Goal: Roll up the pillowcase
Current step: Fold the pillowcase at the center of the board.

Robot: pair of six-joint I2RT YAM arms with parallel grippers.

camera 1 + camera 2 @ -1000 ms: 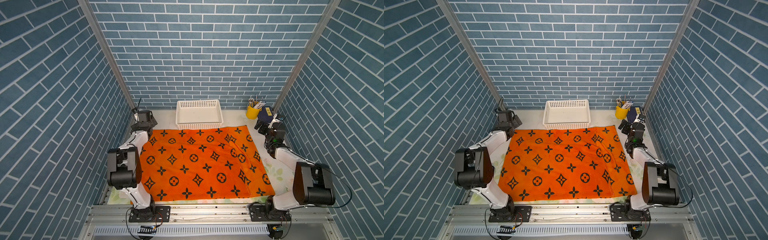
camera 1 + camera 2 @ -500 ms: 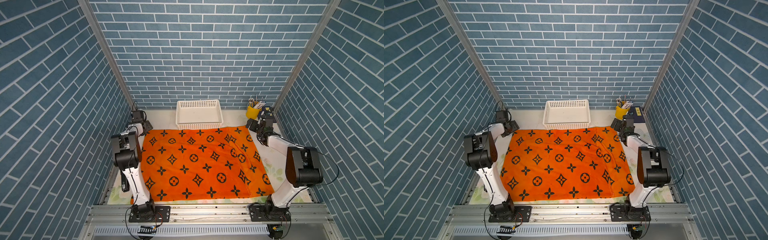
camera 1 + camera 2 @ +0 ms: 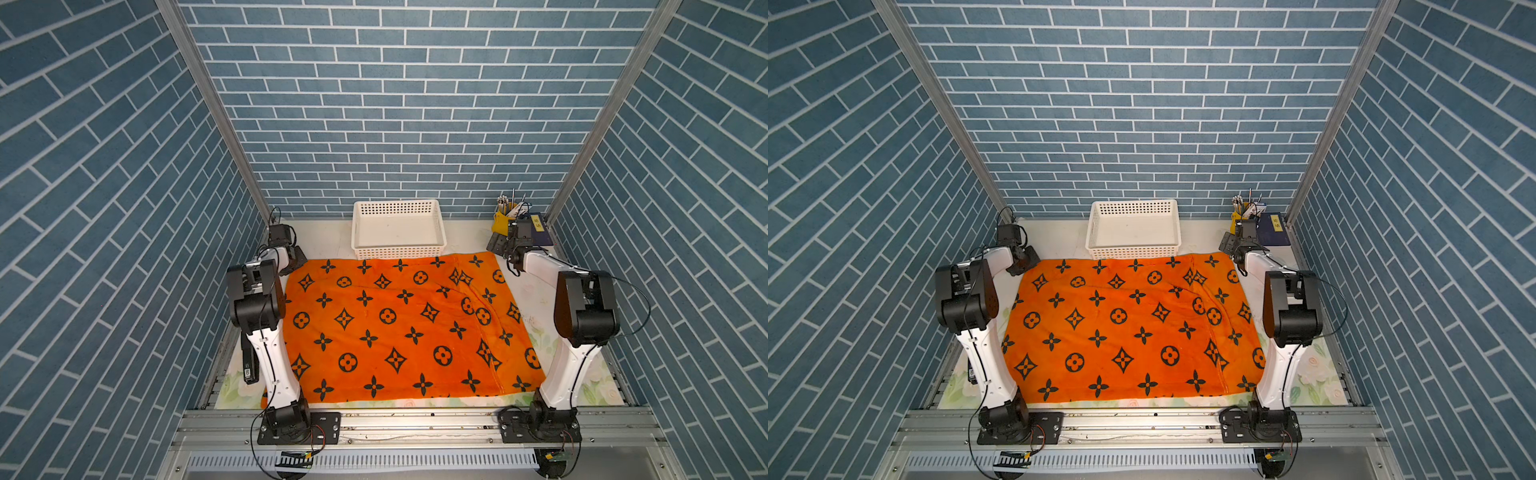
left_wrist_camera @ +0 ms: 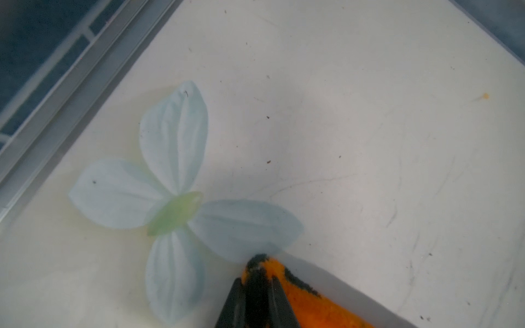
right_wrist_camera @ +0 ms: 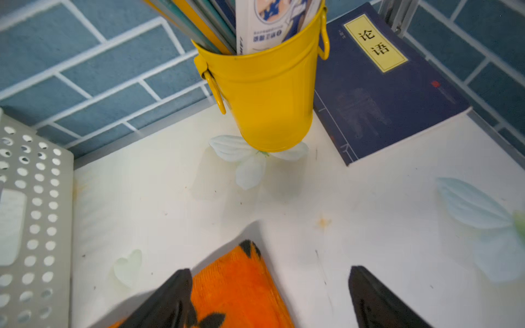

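The orange pillowcase [image 3: 395,328] [image 3: 1129,328] with black flower motifs lies spread flat on the table, with a crease running down its right part. My left gripper [image 3: 297,257] [image 3: 1030,257] is at the far left corner. In the left wrist view this gripper [image 4: 255,279] is shut on the pillowcase corner [image 4: 312,306]. My right gripper [image 3: 500,245] [image 3: 1231,245] is nearing the far right corner. In the right wrist view it [image 5: 269,269] stands open, with the pillowcase corner [image 5: 235,284] lying between its fingers, close to one of them.
A white perforated basket [image 3: 398,226] [image 5: 31,227] stands against the back wall, touching the pillowcase's far edge. A yellow pen bucket [image 3: 503,216] [image 5: 267,99] and a navy book [image 3: 538,232] [image 5: 377,85] sit in the back right corner, just beyond the right gripper.
Both arms have come down toward the far corners of the pillowcase. The left gripper has closed on the far left corner. The right gripper is still moving toward the far right corner.
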